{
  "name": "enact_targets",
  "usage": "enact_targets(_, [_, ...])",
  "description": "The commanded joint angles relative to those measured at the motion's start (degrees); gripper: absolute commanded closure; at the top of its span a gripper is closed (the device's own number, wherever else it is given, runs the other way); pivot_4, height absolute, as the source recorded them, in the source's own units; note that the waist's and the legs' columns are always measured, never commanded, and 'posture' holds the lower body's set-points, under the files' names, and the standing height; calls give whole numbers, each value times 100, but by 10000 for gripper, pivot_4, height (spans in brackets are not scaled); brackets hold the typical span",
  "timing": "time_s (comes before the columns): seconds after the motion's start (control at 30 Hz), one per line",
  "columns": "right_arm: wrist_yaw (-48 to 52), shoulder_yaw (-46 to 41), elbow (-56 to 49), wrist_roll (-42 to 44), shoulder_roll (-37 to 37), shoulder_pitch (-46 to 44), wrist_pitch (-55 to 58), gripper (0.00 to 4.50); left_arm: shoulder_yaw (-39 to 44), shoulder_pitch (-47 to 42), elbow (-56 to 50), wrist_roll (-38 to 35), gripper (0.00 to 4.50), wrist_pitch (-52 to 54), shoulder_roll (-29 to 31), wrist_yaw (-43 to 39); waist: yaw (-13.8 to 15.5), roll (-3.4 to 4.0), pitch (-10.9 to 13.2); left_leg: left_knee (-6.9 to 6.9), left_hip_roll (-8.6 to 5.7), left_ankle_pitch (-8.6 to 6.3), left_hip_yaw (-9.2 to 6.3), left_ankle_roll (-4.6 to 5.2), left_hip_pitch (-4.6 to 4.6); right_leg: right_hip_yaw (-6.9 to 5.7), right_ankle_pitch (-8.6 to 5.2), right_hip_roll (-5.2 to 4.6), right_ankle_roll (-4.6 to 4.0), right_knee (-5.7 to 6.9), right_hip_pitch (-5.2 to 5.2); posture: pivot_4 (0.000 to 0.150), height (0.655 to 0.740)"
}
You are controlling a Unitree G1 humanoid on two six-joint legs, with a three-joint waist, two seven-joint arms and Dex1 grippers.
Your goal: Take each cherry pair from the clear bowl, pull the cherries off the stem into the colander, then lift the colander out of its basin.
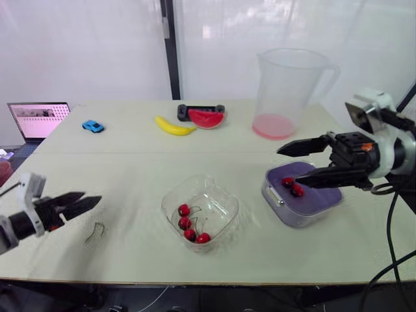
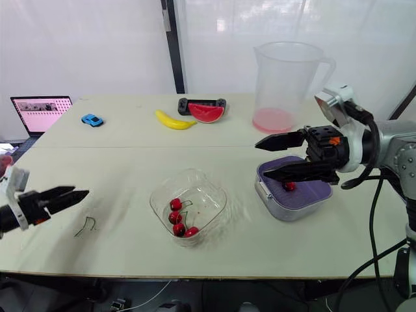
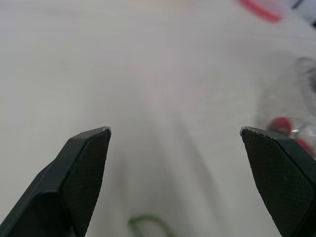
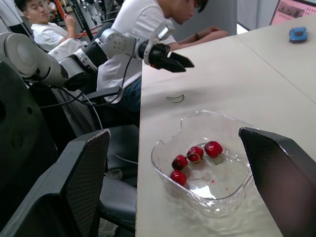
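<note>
The clear bowl (image 1: 200, 211) sits near the table's front middle with several red cherries (image 1: 189, 225) in it. To its right, a purple colander (image 1: 327, 195) rests in a grey basin (image 1: 275, 195) and holds two loose cherries (image 1: 293, 187). My right gripper (image 1: 290, 167) hovers open well above the colander's near-left part, with nothing between its fingers. My left gripper (image 1: 83, 202) is open and empty low over the table's front left. A bare green stem (image 1: 97, 231) lies on the table just right of it. The right wrist view shows the bowl (image 4: 207, 170) and my left gripper (image 4: 173, 58) beyond it.
A big clear pitcher (image 1: 289, 91) with pink liquid stands behind the basin. A banana (image 1: 174, 127), a watermelon slice (image 1: 206, 118), a black controller (image 1: 195, 109) and a blue toy car (image 1: 93, 126) lie at the back. A laptop (image 1: 39, 120) is far left. People (image 4: 148, 29) sit beyond the table's left edge.
</note>
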Motion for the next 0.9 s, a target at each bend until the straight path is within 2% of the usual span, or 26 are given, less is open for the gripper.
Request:
enact_targets(0.03, [-146, -155, -196, 169, -119, -34, 92, 0, 14, -347, -654, -308, 806, -87, 320, -479, -15, 1, 0, 0, 0, 0, 1, 0, -2, 0, 0, 0, 0, 0, -3, 1500, 7400])
enact_targets(0.13, [-414, -229, -397, 259, -89, 115, 203, 0, -374, -703, -1162, -350, 806, -221, 536, -943, -31, 2, 0, -3, 0, 0, 4, 0, -1, 1, 0, 1, 0, 1, -5, 1500, 7400])
enact_targets(0.33, [-1329, -211, -1033, 127, 71, 429, 136, 0, -927, -1389, -1730, -626, 806, -68, 548, -1124, -40, 3, 0, 0, -4, 0, 5, 0, -2, 2, 0, 12, 0, 2, -4, 1500, 7400])
enact_targets(0.53, [-2170, 253, -1752, -560, 142, 502, -268, 0, -829, -1158, -2147, -868, 806, 62, 629, -1304, -51, 4, 1, -1, -4, 0, 4, 1, -2, 4, 0, 18, 0, 3, -5, 1500, 7400])
enact_targets(0.7, [-2541, 1192, -2043, -734, 715, -37, -170, 0, -673, -838, -2382, -863, 806, -77, 513, -1166, -60, 3, 0, 2, -1, 0, 1, 1, 0, 5, 0, 21, 0, 7, -4, 1500, 7400])
enact_targets(0.9, [-2817, 2859, -1495, -1378, 1495, -1272, 638, 0, -371, -384, -2592, -849, 806, -125, 550, -1044, -52, 3, 1, 4, 6, 1, -2, 0, -1, 5, 0, 21, 0, 9, -6, 1500, 7400])
